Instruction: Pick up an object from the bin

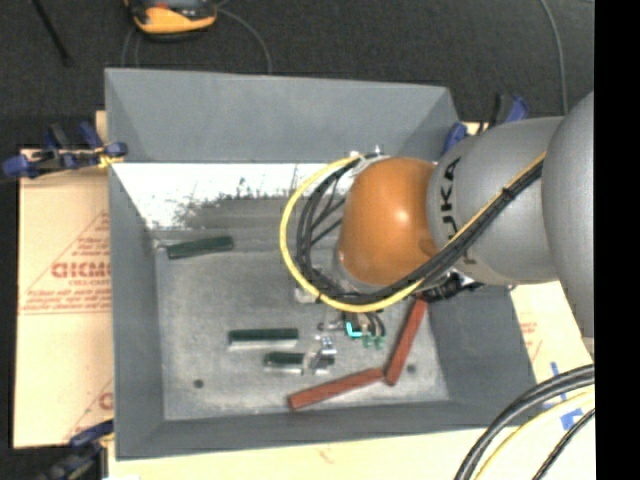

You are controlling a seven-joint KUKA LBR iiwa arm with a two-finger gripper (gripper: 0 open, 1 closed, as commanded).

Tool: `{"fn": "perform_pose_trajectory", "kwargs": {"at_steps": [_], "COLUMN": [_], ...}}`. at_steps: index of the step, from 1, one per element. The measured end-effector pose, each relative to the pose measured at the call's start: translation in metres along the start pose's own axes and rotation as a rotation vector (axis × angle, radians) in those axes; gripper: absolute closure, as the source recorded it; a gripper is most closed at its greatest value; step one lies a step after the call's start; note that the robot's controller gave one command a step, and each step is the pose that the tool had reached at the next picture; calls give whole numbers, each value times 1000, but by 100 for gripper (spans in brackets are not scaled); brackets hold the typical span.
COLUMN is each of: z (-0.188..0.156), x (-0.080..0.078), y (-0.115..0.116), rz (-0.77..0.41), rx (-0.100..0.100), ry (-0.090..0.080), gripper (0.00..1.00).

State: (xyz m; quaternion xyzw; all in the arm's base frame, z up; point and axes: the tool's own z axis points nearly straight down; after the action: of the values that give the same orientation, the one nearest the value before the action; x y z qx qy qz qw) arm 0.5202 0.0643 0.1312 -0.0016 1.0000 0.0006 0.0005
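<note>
My gripper reaches down below the orange wrist cover to the bin floor near the front middle. Its metal tip sits right at the right end of a short dark green bar. A longer dark green bar lies just behind that one, to the gripper's left. A reddish-brown bar lies flat in front of the gripper. A second reddish-brown bar slants up to its right. A small green and cyan piece shows just right of the gripper.
Another dark green bar lies at the back left of the floor, far from the gripper. The arm and its orange cover with looped cables hang over the bin's right half and hide the floor beneath them.
</note>
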Motion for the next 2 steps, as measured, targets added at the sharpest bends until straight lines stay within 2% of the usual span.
{"fn": "perform_pose_trajectory", "kwargs": {"at_steps": [1, 2], "z": [-1, 41], "x": [-1, -9], "y": [0, 24], "rz": [2, 131], "rx": [0, 0], "ry": [-2, -7], "gripper": [0, 0]}}
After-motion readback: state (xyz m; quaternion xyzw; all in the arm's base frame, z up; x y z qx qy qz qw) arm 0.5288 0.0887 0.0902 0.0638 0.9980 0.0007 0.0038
